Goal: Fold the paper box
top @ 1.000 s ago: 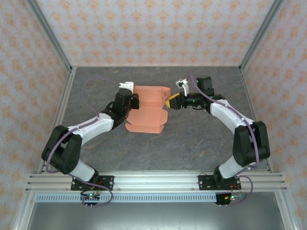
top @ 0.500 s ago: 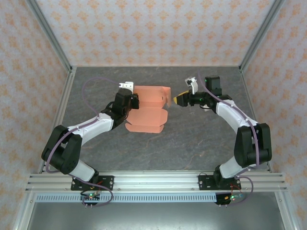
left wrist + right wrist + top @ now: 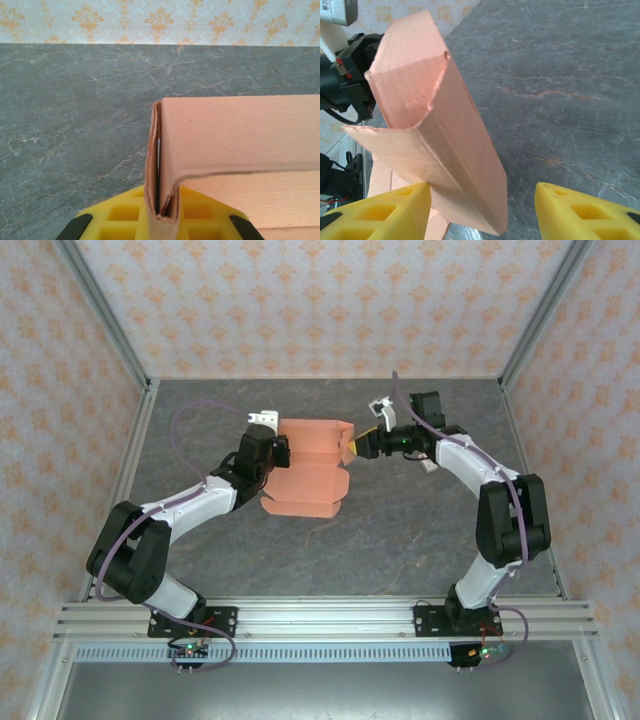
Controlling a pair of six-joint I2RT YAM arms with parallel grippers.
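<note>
Salmon-orange paper box (image 3: 310, 465) is held above the table (image 3: 420, 540), left wall clamped in the left gripper (image 3: 160, 215). Jaws apart, the right gripper (image 3: 482, 210) has swung back in, seemingly straddling the right end to fold it.

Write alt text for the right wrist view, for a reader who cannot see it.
A partly folded salmon-orange paper box, one flap curling upward, slants between the open yellow fingers of the right gripper, nearer the finger on the picture's left. Behind it lie a grey marbled table and the left arm's black wrist.
</note>
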